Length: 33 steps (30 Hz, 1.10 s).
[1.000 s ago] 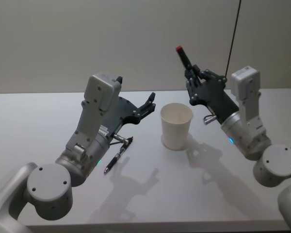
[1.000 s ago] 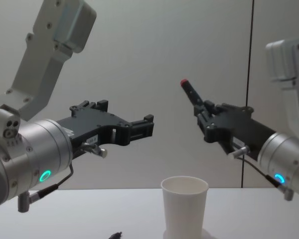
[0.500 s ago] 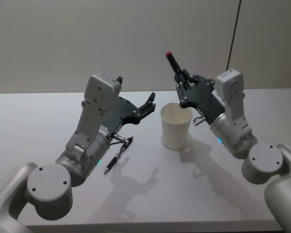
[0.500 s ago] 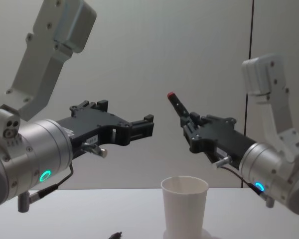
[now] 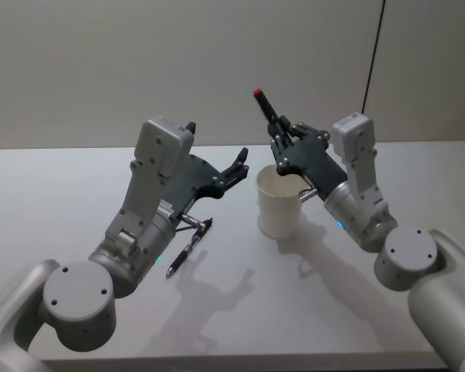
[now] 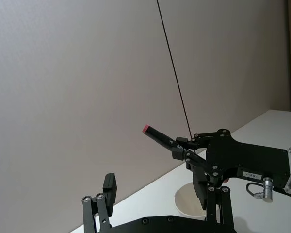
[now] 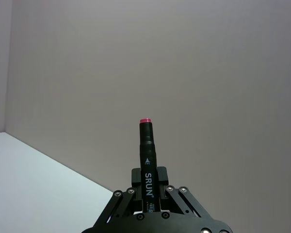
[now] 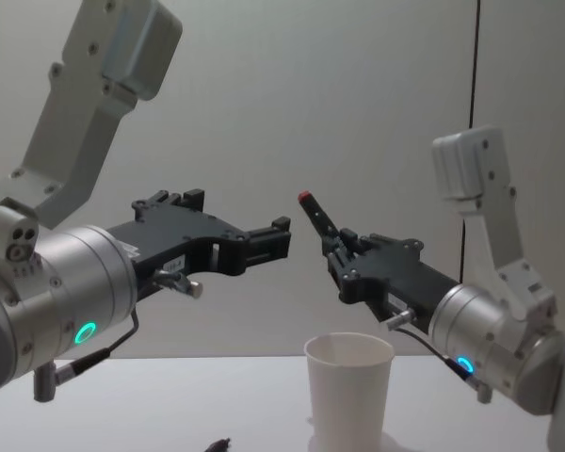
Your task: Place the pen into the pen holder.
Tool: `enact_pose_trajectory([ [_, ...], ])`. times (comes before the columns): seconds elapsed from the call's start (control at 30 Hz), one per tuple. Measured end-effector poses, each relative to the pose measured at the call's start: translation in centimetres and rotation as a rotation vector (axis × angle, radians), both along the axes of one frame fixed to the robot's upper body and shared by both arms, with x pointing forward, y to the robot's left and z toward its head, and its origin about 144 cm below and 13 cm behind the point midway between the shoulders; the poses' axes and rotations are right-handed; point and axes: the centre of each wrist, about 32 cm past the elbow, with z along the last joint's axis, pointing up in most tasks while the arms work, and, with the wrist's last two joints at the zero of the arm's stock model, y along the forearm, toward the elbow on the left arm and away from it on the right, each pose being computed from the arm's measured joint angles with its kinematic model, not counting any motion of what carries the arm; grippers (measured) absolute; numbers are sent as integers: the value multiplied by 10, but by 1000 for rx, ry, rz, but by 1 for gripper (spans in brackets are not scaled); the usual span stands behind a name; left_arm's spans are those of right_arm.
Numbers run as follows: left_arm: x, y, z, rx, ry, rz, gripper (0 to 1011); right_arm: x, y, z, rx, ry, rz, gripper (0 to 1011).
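My right gripper (image 5: 282, 141) is shut on a black pen (image 5: 264, 107) with a red end, and the pen points up and to the left. It hangs just above the far rim of the pen holder (image 5: 280, 203), a white paper cup standing on the table. From the side, the pen (image 8: 314, 213) and the right gripper (image 8: 338, 250) are above the cup (image 8: 348, 395). The right wrist view looks along the pen (image 7: 146, 145). To the left of the cup and above the table, my left gripper (image 5: 238, 164) hovers open and holds nothing.
A second pen (image 5: 190, 245), black with silver parts, lies on the white table (image 5: 54, 186) under my left arm, left of the cup. A plain wall with a thin black cable (image 5: 374, 54) stands behind.
My right gripper has carried the pen leftwards and lower, from right of the cup to above its rim. The left arm and the cup have not moved.
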Motion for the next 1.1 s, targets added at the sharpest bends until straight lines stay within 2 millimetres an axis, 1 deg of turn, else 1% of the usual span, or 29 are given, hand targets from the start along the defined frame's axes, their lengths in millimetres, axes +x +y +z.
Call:
enact_pose_trajectory([
  [0.47, 0, 0, 0, 0, 0, 0, 1004, 12, 7, -9, -5, 17, 14, 176],
  [1.0, 0, 0, 0, 0, 0, 0, 1004, 17, 9, -15, -24, 43, 16, 176],
  [1.03, 0, 0, 0, 0, 0, 0, 1004, 17, 9, -16, -24, 42, 17, 179],
  [1.1, 0, 0, 0, 0, 0, 0, 1004, 18, 9, -16, -26, 45, 17, 234],
])
